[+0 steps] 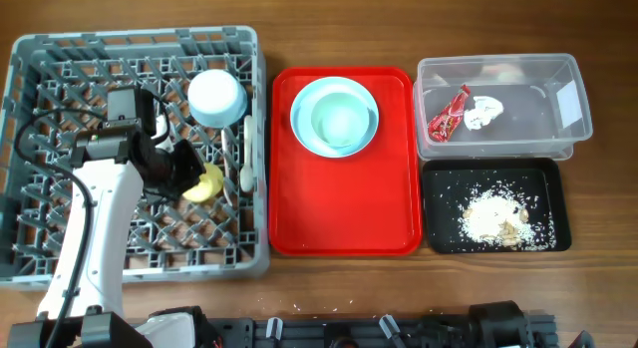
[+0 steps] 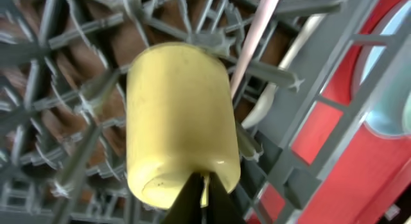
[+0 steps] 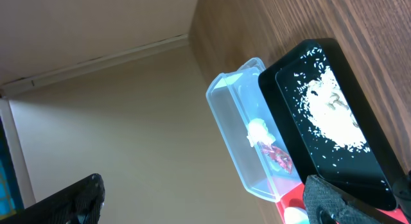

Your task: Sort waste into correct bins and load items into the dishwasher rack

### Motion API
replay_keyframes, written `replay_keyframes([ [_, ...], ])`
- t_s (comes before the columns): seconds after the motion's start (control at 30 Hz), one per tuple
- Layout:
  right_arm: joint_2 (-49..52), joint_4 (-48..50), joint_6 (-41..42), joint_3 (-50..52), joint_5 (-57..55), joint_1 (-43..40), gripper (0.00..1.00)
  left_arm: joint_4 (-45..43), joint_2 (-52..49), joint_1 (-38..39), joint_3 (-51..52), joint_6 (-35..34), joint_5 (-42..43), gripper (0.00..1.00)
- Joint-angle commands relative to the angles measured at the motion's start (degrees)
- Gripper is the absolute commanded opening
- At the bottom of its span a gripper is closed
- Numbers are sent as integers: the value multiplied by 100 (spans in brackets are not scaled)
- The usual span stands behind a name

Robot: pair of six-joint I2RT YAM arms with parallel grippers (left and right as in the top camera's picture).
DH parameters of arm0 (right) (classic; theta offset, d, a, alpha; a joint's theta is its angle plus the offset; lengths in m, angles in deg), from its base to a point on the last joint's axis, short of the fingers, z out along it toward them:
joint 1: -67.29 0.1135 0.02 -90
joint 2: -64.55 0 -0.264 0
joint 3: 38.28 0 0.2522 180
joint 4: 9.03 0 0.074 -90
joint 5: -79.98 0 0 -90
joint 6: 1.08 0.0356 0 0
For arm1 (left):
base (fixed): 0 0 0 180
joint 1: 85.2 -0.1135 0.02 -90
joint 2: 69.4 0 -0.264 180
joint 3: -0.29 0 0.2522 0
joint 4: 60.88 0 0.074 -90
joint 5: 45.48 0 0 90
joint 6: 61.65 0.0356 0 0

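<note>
My left gripper (image 1: 189,174) is shut on the wall of the yellow cup (image 1: 204,186), held low over the lattice floor of the grey dishwasher rack (image 1: 140,37). In the left wrist view the fingers (image 2: 204,192) pinch the rim of the cup (image 2: 180,115). A small light blue bowl (image 1: 217,97) sits upside down in the rack, with a white utensil (image 1: 242,154) beside it. The light blue plate (image 1: 304,129) holds the pale green bowl (image 1: 339,119). The right gripper (image 3: 212,205) is open and empty, at the bottom right edge of the overhead view.
The plate sits on a red tray (image 1: 344,228). The clear tub (image 1: 563,69) holds the red wrapper (image 1: 449,114) and white tissue (image 1: 485,112). The black tray (image 1: 449,183) holds rice scraps (image 1: 493,216). Rack pegs (image 2: 302,153) surround the cup.
</note>
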Motion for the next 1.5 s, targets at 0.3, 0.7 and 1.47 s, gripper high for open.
replay_keyframes([
  [0.3, -35, 7, 39, 9, -55, -4, 100, -680, 2, 9, -15, -133, -562, 43],
  [0.7, -35, 7, 42, 9, -55, -4, 100, -640, 745, 664, -651, -177, 122, 48],
  [1.47, -35, 7, 39, 9, -55, -4, 100, -3003, -1484, 2323, -651, -778, -1792, 28],
])
